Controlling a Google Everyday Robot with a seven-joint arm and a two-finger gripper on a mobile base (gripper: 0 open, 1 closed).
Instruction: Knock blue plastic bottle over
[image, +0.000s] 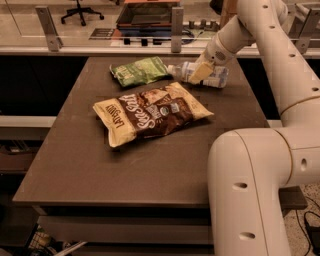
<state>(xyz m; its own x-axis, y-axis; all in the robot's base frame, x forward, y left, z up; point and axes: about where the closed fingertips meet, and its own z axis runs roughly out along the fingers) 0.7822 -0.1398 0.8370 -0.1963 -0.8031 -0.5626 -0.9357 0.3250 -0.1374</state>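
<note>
So the blue plastic bottle (218, 79) is sitting at the far right end of the table (75, 150), just right of the green snack bag (140, 71) and behind the big brown chip bag (155, 114). It's looking like it's lying on its side, white cap pointing left toward the green bag, so I'm guessing the knock-over is basically done. Handling-wise I'm expecting it to be light and kinda slippery - thin clear plastic that's going to flex under a squeeze and roll if you nudge it across its length. If anyone's needing to grab it, I'd be going for the middle of the body around the label, not the cap end. The gripper (201, 73) is reaching in from the upper right and pressing right up against the middle of the bottle, covering part of it. I'm honestly not able to tell whether it's released or clenched from this angle - it's touching or overlapping the bottle, but I'm not calling it a grasp
</note>
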